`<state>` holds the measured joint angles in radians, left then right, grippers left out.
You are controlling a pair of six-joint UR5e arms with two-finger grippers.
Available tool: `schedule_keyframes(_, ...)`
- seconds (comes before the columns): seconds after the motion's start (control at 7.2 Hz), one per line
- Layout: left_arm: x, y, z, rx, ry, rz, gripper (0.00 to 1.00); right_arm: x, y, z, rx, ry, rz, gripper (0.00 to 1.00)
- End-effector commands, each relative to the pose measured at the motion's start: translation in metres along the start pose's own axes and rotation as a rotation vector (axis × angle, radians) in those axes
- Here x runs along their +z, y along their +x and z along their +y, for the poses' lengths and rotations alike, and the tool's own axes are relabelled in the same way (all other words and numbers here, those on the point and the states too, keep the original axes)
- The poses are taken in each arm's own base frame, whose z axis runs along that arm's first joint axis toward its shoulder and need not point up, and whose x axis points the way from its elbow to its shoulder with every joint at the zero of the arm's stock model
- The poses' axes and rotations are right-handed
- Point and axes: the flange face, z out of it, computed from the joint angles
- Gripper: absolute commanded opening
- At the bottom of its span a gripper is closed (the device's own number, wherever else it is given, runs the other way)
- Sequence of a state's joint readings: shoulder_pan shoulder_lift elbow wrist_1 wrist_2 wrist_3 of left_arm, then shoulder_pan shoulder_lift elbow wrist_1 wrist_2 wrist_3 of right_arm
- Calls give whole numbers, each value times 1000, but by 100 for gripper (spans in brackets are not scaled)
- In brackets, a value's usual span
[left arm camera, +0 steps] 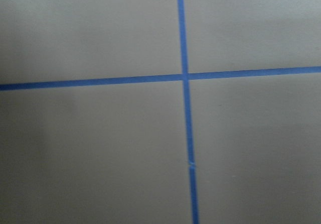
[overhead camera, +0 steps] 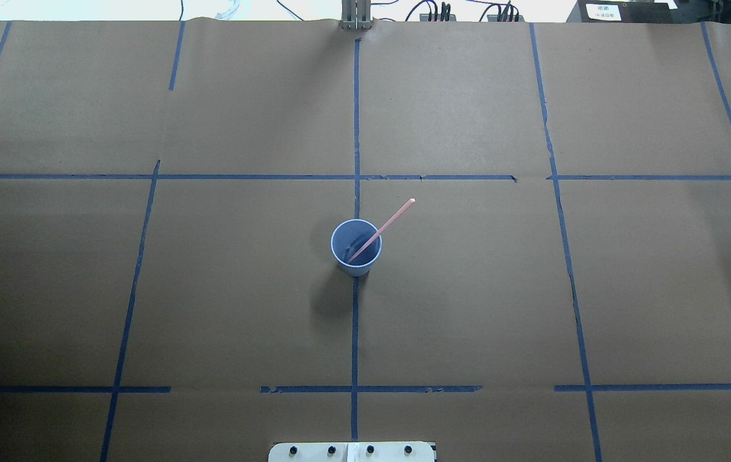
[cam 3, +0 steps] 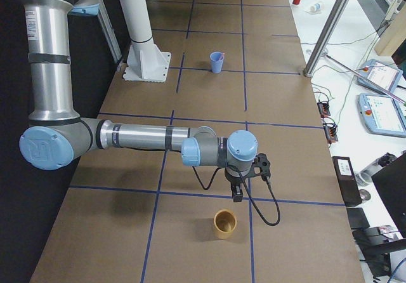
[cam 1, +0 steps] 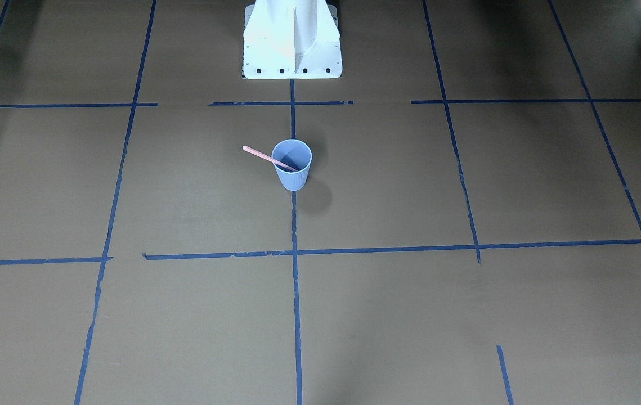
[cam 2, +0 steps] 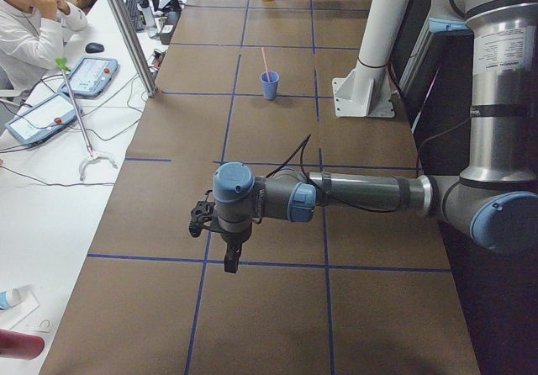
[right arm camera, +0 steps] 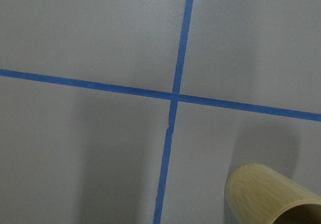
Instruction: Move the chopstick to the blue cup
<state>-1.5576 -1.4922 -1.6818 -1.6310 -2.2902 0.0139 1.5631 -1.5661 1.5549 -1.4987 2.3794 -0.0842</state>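
The light blue ribbed cup (cam 1: 292, 171) stands upright near the table's middle, on a blue tape line; it also shows in the overhead view (overhead camera: 356, 256). One pale pink chopstick (cam 1: 264, 157) stands in it, leaning over the rim (overhead camera: 391, 220). The left gripper (cam 2: 229, 261) hangs over a tape crossing far from the cup, at the table's left end. The right gripper (cam 3: 236, 196) hangs at the right end, next to a bamboo cup (cam 3: 224, 223). Both show only in the side views, so I cannot tell whether they are open or shut.
The white robot pedestal (cam 1: 292, 45) stands behind the blue cup. The bamboo cup (right arm camera: 273, 196) sits at the lower right of the right wrist view. A person and tablets (cam 2: 88, 76) are on the white side table. Blue tape lines (overhead camera: 355, 333) grid the brown tabletop.
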Motion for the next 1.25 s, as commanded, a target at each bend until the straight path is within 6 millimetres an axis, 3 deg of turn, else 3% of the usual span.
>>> schedule_keyframes(0.0, 4, 7, 1, -63, -74, 100, 100, 0, 0, 0, 1, 0, -1, 100)
schedule_keyframes(0.28, 8, 3, 3, 76, -80, 100, 100, -2, -2, -1, -4, 4, -6, 100)
schedule_keyframes(0.69, 12, -6, 8, 78, -97, 53, 100, -1, -2, 4, 1, 2, -7, 100)
schedule_keyframes(1.11, 11, -6, 6, 80, -94, 53, 100, -15, -16, -3, 0, 9, -11, 100)
